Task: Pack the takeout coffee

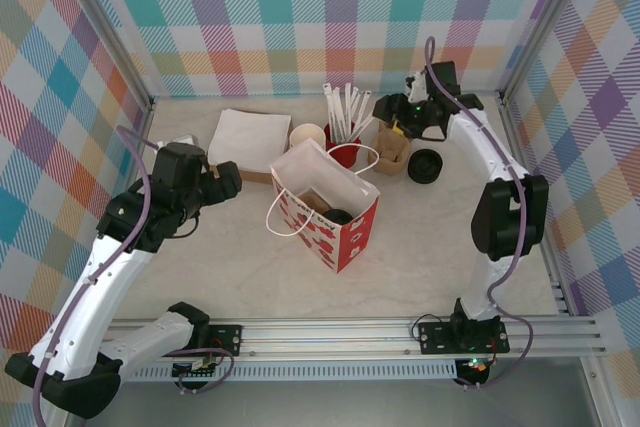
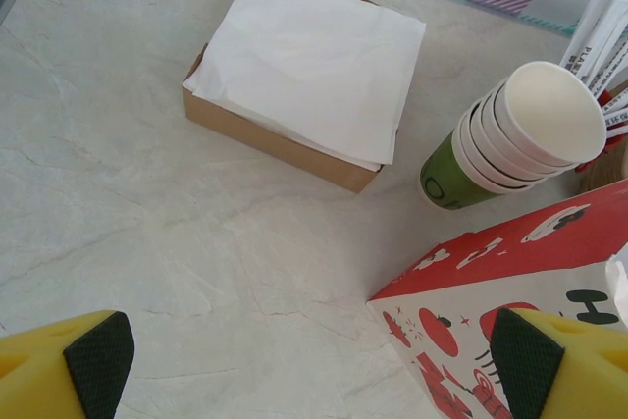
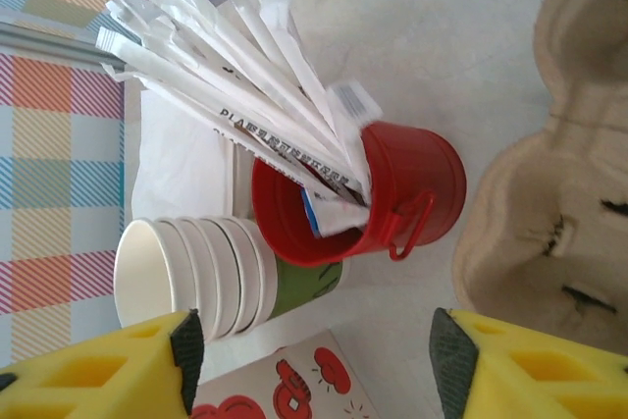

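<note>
Inside the red bag [image 1: 355, 237] sits what looks like the takeout coffee [image 1: 338, 215].

Desk [image 1: 450, 257]: pale beige, marble veining. Walls [image 1: 300, 17]: pastel plaid in teal, pink, orange and purple. Bag [image 1: 345, 237]: red and white, red prints. Bucket [image 3: 417, 179] red; straws [image 3: 245, 115] white-wrapped with black text. Cup stack [image 2: 535, 130] cream-white, outermost green. Box [image 2: 265, 139] brown, napkins [image 2: 314, 56] white. Carrier [image 3: 569, 193] tan. Lids [image 1: 426, 165] black. Left hand [image 2: 314, 360] and right hand [image 3: 314, 365]: yellow, black pads [image 2: 98, 355].
</note>
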You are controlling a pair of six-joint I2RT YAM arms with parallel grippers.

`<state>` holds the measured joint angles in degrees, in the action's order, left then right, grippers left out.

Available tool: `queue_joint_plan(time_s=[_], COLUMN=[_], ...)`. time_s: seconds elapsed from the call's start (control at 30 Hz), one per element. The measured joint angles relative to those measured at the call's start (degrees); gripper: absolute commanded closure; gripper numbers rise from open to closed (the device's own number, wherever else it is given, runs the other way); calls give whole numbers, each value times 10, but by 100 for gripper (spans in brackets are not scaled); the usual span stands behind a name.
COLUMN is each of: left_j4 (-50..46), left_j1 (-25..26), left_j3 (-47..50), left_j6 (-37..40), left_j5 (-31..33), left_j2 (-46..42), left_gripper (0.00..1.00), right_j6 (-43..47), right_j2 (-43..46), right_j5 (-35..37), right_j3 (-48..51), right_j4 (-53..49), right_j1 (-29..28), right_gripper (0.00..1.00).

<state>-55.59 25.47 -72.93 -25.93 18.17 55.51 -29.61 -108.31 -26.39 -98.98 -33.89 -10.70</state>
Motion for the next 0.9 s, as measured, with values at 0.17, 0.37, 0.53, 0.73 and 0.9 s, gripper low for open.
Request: queue_joint_plan(time_s=[0.17,0.37,0.53,0.73,0.9], left_j4=[-2,-3,-11,-12,-12], left_j1=[0,0,0,0,0], left_j3=[0,0,0,0,0], left_j6=[0,0,0,0,0], left_j5=[6,14,17,21,21], left_j2=[2,2,3,5,9], left_gripper=[4,4,4,3,3], right_j6=[0,2,11,31,50], right_j2=[-44,-74,-88,-88,-86], right_j5=[14,28,41,63,81], right_j3=[-49,-86,-110,-114,-119], right_j4=[-5,-15,-32,-53,-71], right_j1=[-12,-21,-26,-31,-34], right_gripper=[47,61,76,91,93])
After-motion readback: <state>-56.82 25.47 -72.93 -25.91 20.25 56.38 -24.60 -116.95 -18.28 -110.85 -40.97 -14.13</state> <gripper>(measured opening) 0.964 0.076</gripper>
